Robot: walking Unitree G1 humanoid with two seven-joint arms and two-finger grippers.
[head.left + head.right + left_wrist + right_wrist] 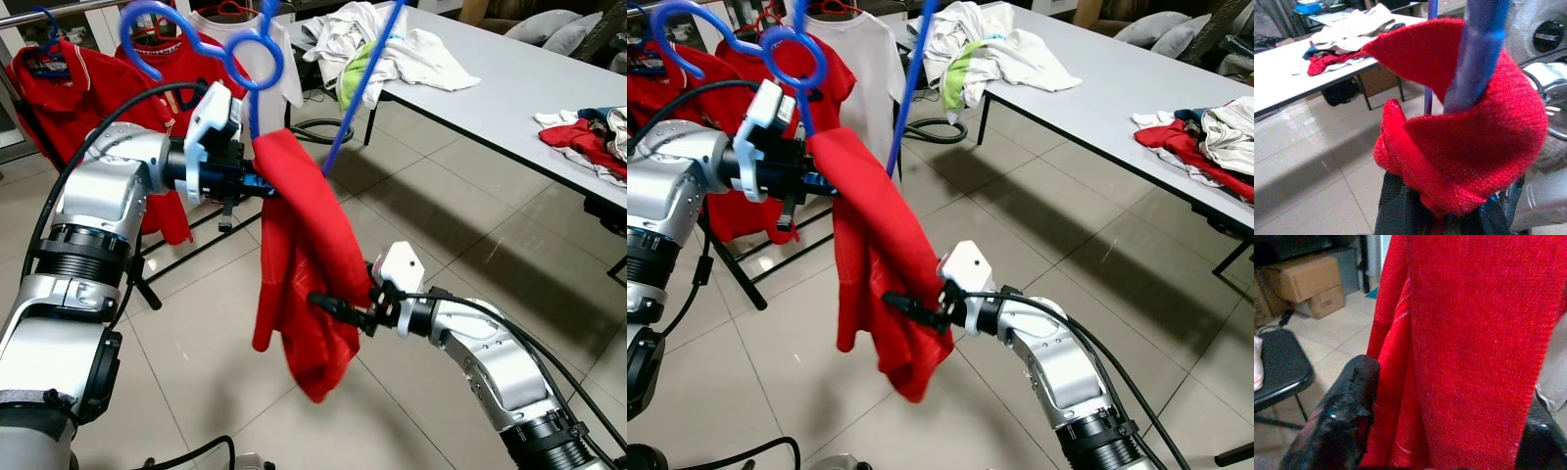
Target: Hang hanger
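A blue plastic hanger (361,93) carries a red garment (304,264) that hangs down in long folds. My left gripper (250,181) is raised at chest height and shut on the hanger where the cloth drapes over it; in the left wrist view the blue hanger (1479,54) rises from the fingers through the red cloth (1449,147). My right gripper (338,308) reaches in from the right at the garment's lower half. Its fingers (1347,416) stand apart on either side of the red fabric (1474,342).
A clothes rack at the back left holds red shirts (59,88) and a white shirt (245,29). A long grey table (490,98) on the right bears a pile of light clothes (392,49) and red clothes (588,137). Tiled floor lies below.
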